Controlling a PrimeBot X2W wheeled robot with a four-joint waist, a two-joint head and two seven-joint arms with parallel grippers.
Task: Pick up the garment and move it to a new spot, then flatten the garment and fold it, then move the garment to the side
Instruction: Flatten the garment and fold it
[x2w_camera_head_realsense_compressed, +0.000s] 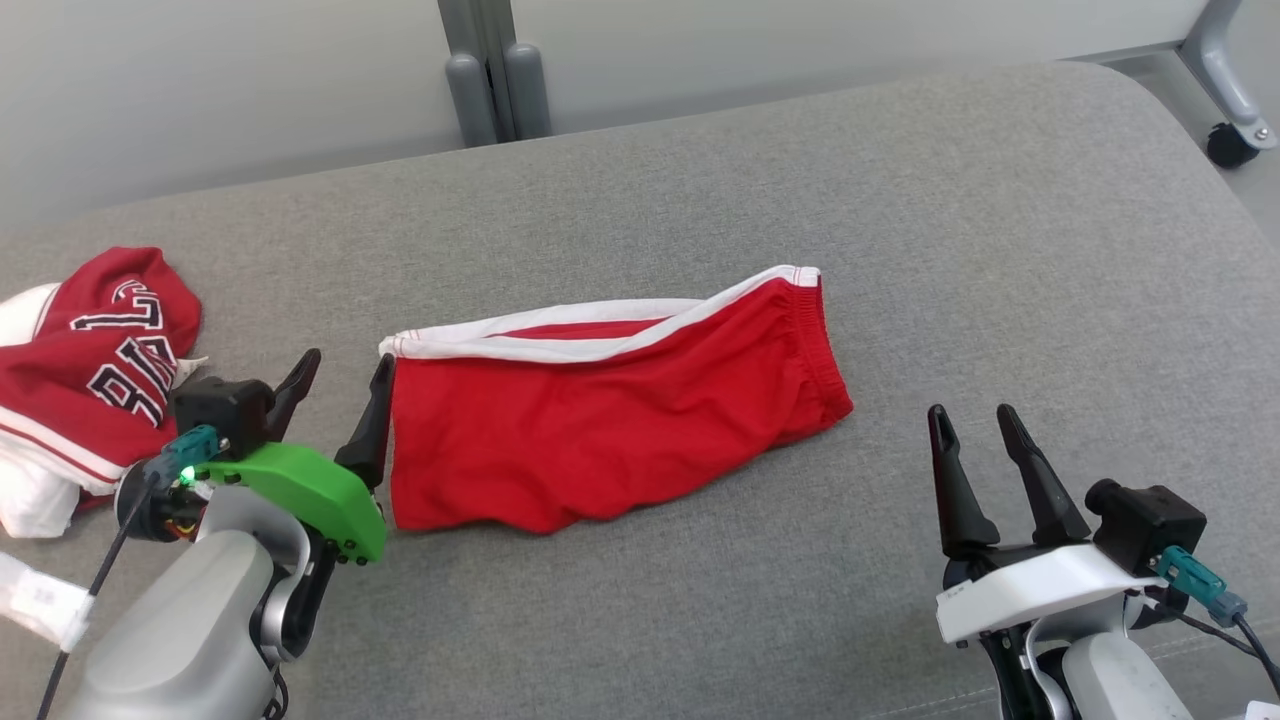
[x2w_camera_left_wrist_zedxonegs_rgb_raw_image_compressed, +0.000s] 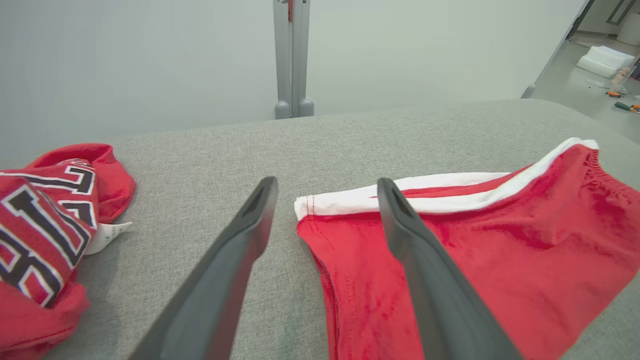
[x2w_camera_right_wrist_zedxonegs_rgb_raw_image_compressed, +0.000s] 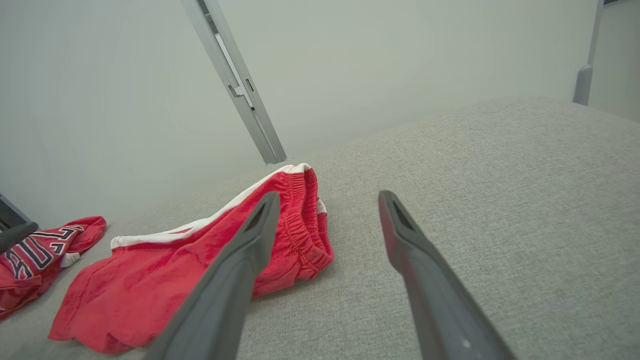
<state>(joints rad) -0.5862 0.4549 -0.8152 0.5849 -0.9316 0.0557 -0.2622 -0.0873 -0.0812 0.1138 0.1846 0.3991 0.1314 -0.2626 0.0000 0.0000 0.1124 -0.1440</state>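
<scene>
Head view shows shorts (x2w_camera_head_realsense_compressed: 600, 440) just beside left pincer (x2w_camera_head_realsense_compressed: 347, 360).

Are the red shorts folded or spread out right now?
Folded: the red shorts lie doubled on the grey cushion, two white-striped edges stacked along the far side.

Red shorts (x2w_camera_head_realsense_compressed: 600, 440) — thin matt cloth, softly creased; grey upholstery (x2w_camera_head_realsense_compressed: 900, 200) — coarse woven fabric, matt; dark fingers (x2w_camera_left_wrist_zedxonegs_rgb_raw_image_compressed: 225, 280) of smooth, faintly sheened plastic

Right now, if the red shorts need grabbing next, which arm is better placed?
Probably the left. The left gripper stands open right at the hem end of the red shorts, one finger alongside the cloth. The right gripper, also open, sits over bare grey cushion, apart from the waistband.
</scene>
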